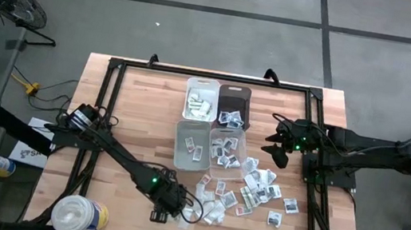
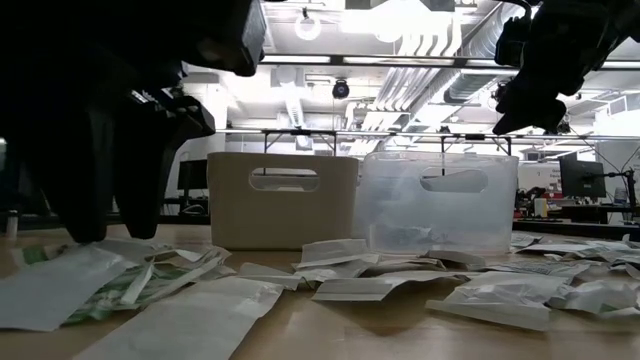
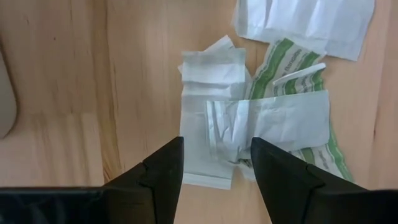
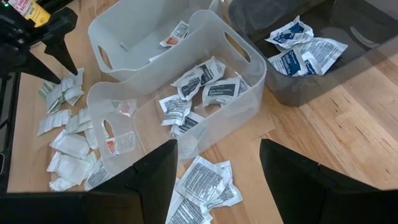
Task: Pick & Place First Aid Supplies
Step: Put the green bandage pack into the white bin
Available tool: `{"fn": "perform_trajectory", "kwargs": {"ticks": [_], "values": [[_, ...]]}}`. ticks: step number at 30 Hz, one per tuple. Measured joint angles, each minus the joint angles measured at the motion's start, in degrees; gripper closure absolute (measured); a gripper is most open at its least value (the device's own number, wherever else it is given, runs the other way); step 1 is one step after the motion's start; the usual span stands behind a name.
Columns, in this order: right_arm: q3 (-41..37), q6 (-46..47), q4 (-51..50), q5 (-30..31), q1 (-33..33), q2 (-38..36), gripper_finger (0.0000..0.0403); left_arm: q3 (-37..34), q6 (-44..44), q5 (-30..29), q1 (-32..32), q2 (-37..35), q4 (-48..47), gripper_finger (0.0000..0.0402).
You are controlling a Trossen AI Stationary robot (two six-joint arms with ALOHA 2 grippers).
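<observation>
The wooden worktop (image 1: 133, 113) fills the middle of the high view, with four small plastic bins (image 1: 212, 124) clustered at its upper centre and a white round tub (image 1: 78, 215) at its lower left corner. The first aid packets (image 1: 251, 190) lie scattered right of and below the bins, some inside them. The left end effector (image 1: 168, 210), low at bottom centre, straddles a white packet (image 3: 214, 140) with fingers parted, gripping nothing; the right end effector (image 1: 278, 145) hovers beside the bins at centre right, about half open and empty.

Your high view looks straight down on the whole tabletop (image 1: 133, 113), the low one level across it, both sharing the bins (image 2: 283, 200) with the right wrist view.
</observation>
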Motion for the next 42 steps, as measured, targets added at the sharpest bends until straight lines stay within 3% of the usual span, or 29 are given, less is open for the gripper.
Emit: {"fn": "perform_trajectory", "kwargs": {"ticks": [10, 21, 32, 42], "values": [[0.0, 0.0, 0.0, 0.0, 0.0, 0.0, 0.0181, -0.1, 1.8, 4.2, 1.0, 1.1, 0.5, 0.0216], [0.0, 0.0, 0.0, 0.0, 0.0, 0.0, 0.0181, 0.0, 1.5, 4.5, 1.3, 1.2, 1.2, 0.0220], [0.0, 0.0, 0.0, 0.0, 0.0, 0.0, 0.0181, 0.0, 1.5, 4.5, 1.3, 1.2, 1.3, 0.0304], [0.0, 0.0, 0.0, 0.0, 0.0, 0.0, 0.0181, 1.6, 1.9, 4.5, 1.3, 1.2, 0.4, 0.0351]]}}
